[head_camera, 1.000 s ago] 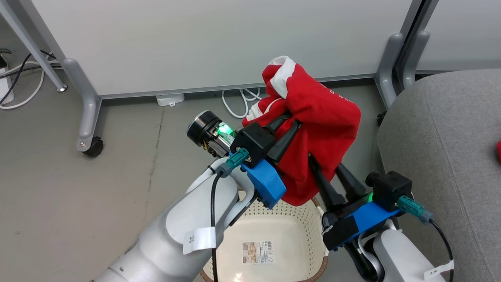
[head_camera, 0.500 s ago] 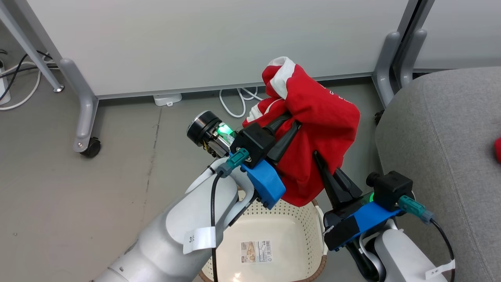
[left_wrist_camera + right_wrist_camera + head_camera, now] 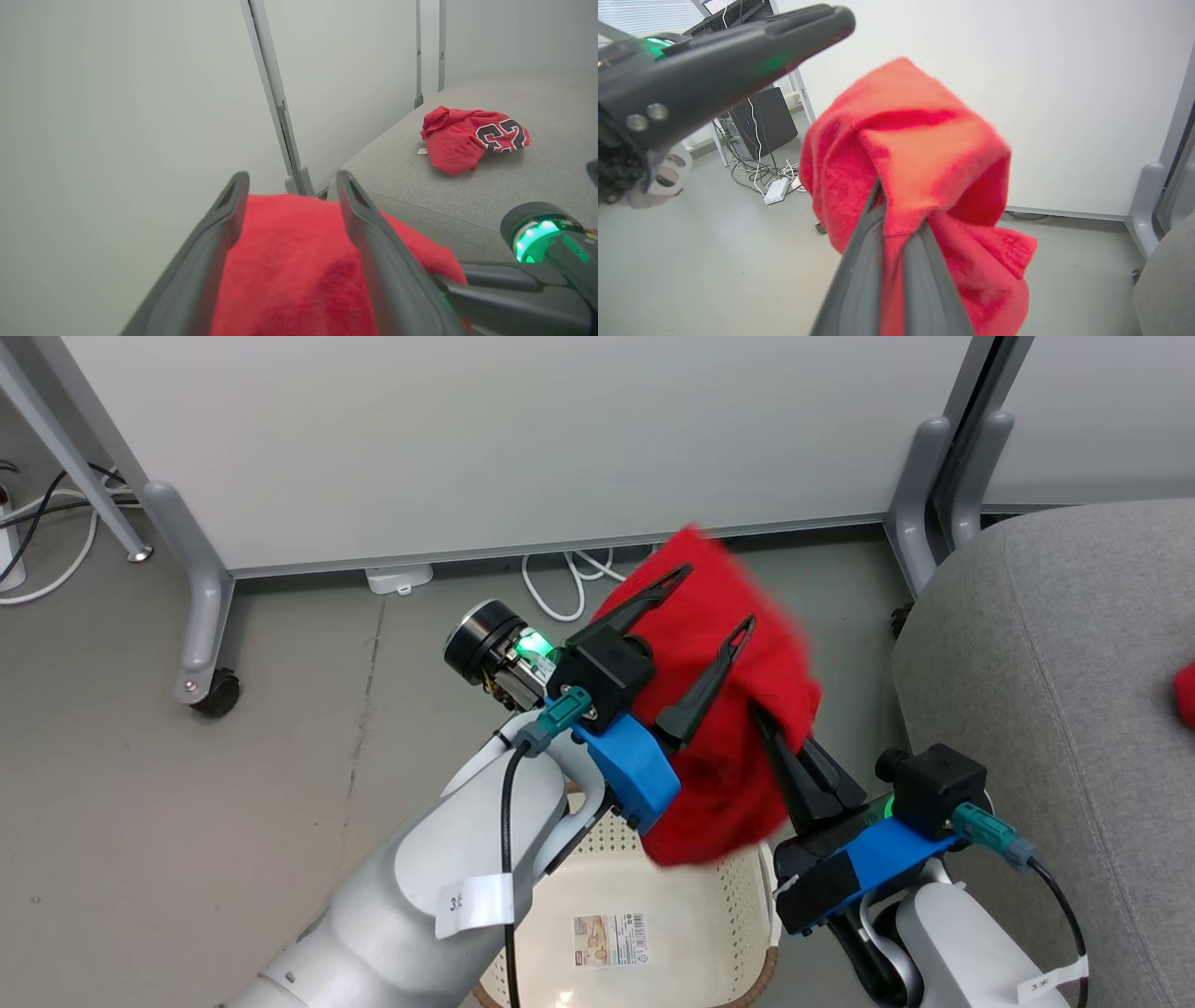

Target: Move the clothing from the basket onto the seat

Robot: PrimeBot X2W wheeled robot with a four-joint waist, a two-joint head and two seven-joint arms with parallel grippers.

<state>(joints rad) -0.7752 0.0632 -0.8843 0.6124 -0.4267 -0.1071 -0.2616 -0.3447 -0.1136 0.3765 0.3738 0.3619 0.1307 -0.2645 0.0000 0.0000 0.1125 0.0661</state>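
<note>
left gripper (image 3: 717, 595) fingers spread wide, clamping nothing, right gripper (image 3: 767, 733) pinched shut on plain red garment (image 3: 728, 756), garment aloft above basket (image 3: 738, 887), beside seat (image 3: 1074, 663), numbered red garment (image 3: 472, 140) lying on seat

Pale grey forearms (image 3: 401, 905); blue wrist brackets (image 3: 630, 770); long dark fingers (image 3: 705, 681); teal connectors (image 3: 560, 717)

We had our left gripper (image 3: 717, 595) splayed wide (both arms raised); our right gripper (image 3: 758, 714), nearer right, pinched the clothing (image 3: 728, 793).
</note>
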